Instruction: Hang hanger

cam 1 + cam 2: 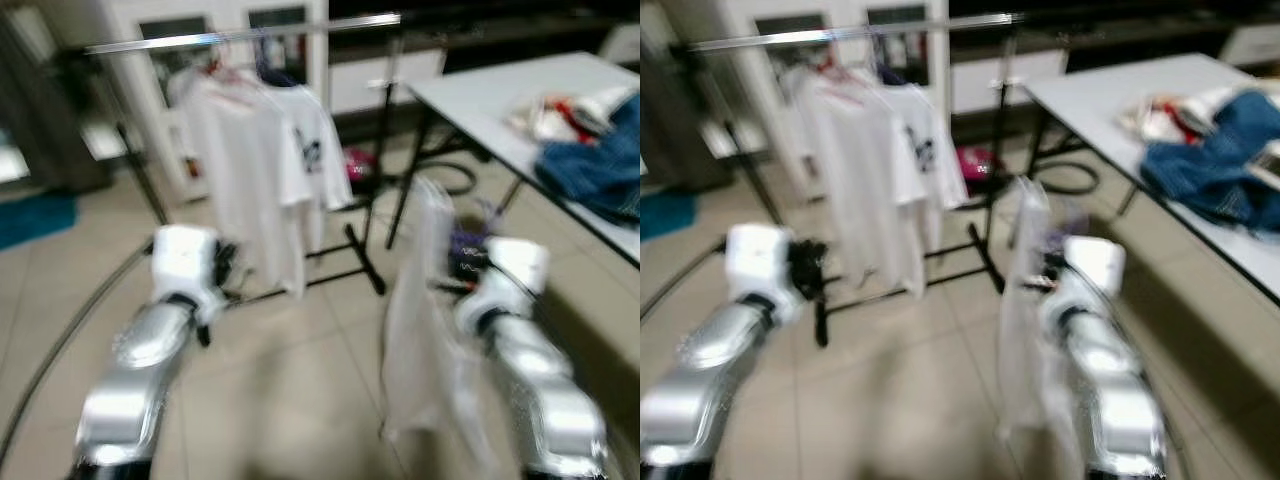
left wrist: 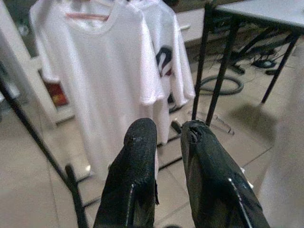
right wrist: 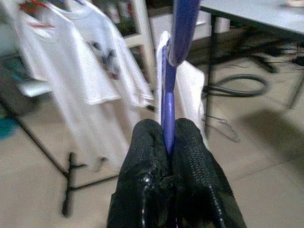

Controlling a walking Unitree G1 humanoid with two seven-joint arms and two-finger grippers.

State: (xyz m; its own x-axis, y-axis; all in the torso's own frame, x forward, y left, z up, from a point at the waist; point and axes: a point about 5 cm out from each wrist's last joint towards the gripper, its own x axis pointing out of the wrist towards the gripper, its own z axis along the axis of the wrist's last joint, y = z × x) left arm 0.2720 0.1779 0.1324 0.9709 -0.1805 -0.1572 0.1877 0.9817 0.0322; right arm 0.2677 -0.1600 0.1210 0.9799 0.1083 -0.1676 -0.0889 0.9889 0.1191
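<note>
While the right gripper (image 3: 168,137) pinches a purple hanger (image 3: 176,52) carrying a white garment (image 1: 425,330), the rack (image 1: 240,38) stands ahead. Left gripper's (image 2: 164,135) fingers sit slightly parted, empty.

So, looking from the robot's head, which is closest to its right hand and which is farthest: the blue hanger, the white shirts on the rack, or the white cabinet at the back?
1. Blue hanger: clamped in the right hand, with a white garment hanging from it.
2. White shirts: ahead and to the left, hanging on the rack's rail.
3. White cabinet: behind the rack, farthest back.
</note>
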